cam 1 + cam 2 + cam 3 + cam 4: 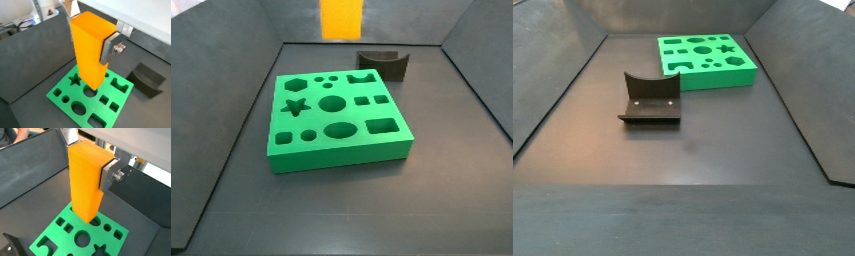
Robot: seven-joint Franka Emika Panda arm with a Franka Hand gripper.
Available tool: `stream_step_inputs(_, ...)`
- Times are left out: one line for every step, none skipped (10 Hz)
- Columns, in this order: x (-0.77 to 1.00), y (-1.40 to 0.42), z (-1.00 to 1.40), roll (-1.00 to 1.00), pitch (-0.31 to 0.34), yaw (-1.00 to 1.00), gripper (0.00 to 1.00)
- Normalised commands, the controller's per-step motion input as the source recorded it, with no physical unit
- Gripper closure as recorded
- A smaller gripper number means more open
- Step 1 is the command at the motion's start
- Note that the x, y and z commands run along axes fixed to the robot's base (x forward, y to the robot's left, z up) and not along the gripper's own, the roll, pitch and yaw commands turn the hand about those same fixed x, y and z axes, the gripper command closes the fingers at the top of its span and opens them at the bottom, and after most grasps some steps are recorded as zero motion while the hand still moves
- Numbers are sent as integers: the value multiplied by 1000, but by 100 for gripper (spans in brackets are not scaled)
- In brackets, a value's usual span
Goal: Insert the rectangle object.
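While the hand (93, 37) pinches the orange block (91, 47) upright, high above the green board (334, 120) on the desk (358, 210), I worry about alignment. If I lower it off-centre or twisted, its bottom edge could catch the rectangular hole's (382, 127) rim, jam, or shove the board sideways.

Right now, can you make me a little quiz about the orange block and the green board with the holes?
1. True or false: the rectangle object is clamped in the gripper above the green board.
2. Which shape is cut into the green board? A) star B) arrow C) spiral
3. Fill in: the dark fixture stands ____ the green board, not on it.

Key
1. True: in both wrist views a silver finger presses the block's side.
2. A: the star hole shows in a side view.
3. Beside, on the grey floor.
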Motion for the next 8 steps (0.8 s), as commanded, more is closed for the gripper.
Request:
stream_step_inputs(154,0,-454,-109,-240,726,100)
stream_step_inputs(497,-197,-546,-64,-110,466,100)
stream_step_inputs(591,-274,-517,-30,-84,389,100)
stream_step_inputs(751,-563,-514,0,-83,169,100)
stream_step_inputs(943,-651,-454,0,0,0,100)
stream_step_inputs(680,-543,-271,0,6,-146,100)
stream_step_inputs(643,-200,-200,6,117,-203,100)
stream_step_inputs(494,40,-257,-91,137,-86,100)
